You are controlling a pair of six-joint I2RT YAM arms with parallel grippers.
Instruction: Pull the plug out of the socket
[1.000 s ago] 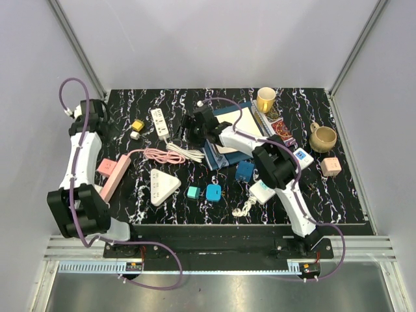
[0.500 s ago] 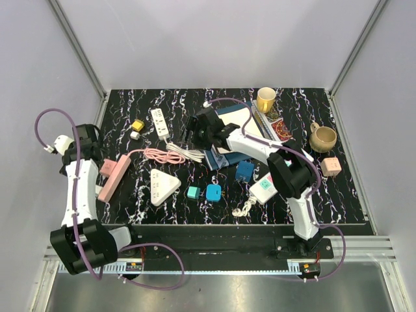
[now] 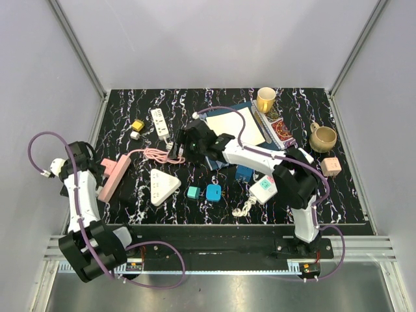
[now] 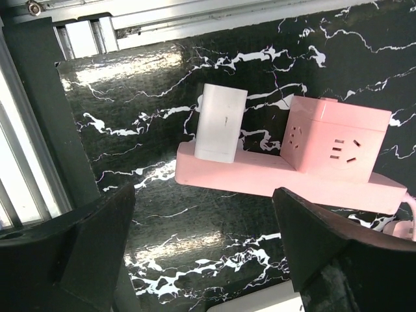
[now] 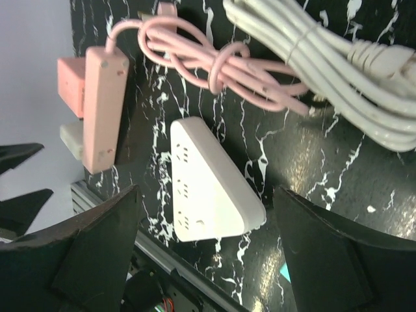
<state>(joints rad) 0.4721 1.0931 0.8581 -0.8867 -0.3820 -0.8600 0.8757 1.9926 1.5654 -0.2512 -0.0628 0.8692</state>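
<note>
A pink power strip [image 4: 260,179] lies on the black marble table, with a white plug [image 4: 221,123] and a pink cube adapter [image 4: 335,146] standing in its sockets. In the top view the strip [image 3: 115,177] lies at the left. My left gripper [image 4: 208,247] is open and empty, a short way in front of the strip and facing the white plug; in the top view it [image 3: 91,168] is just left of the strip. My right gripper [image 5: 208,247] is open and empty above a white triangular strip [image 5: 208,185]. The right wrist view also shows the pink strip [image 5: 104,104] and white plug [image 5: 73,140].
The strip's coiled pink cord [image 3: 162,156] and a white cord bundle [image 5: 325,45] lie under my right gripper [image 3: 177,151]. A small white strip [image 3: 160,122], yellow cube [image 3: 137,125], teal and blue cubes [image 3: 213,192], books [image 3: 234,123], and two mugs [image 3: 323,137] stand around. The table's left rail [image 4: 84,39] is close.
My left arm has swung from the back left corner forward, down beside the pink strip. My right gripper has moved nearer, over the cords.
</note>
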